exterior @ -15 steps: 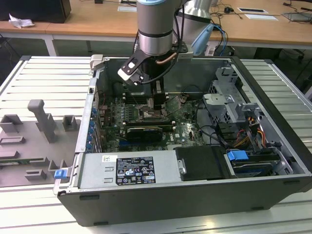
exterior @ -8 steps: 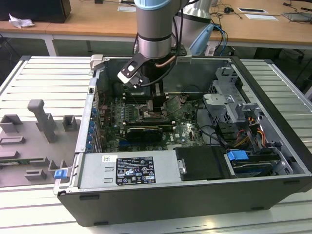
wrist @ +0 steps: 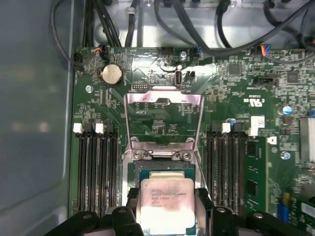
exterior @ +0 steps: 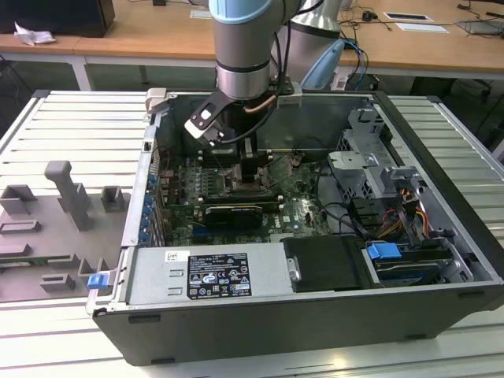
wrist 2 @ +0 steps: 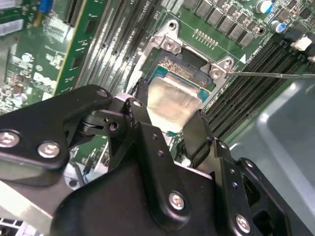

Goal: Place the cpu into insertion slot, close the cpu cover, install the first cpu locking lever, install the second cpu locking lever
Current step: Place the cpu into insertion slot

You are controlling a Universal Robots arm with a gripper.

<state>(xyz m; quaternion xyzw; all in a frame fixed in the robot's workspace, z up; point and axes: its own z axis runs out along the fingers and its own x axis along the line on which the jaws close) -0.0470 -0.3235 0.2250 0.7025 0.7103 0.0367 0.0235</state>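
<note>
At the exterior view's left, a grey moulded tray of blocky holders, lying on the ribbed table. Just right of it, an open black case, laid on its side so as to give reach from above to the green board. Near the middle, reaching down into the case from the arm: the gripper, low over the board.

In both wrist views, pinches the cpu by two opposite edges between black fingers, leaving the flat, pale, dull-metal face clear. Looks closed on it, held just over the slot, probably for squaring its edges with the rim. Not seated yet, judging by the teal rim and gold contacts showing past the far edge.

Beyond the slot, the cover: a thin silver frame with a square window, standing up and back on its hinge to keep the slot free. Beside it, a thin wire lever, unlatched. On either side, long black memory slots.

At the exterior view's right, a grey sheet-metal drive cage and bundled cables.
</note>
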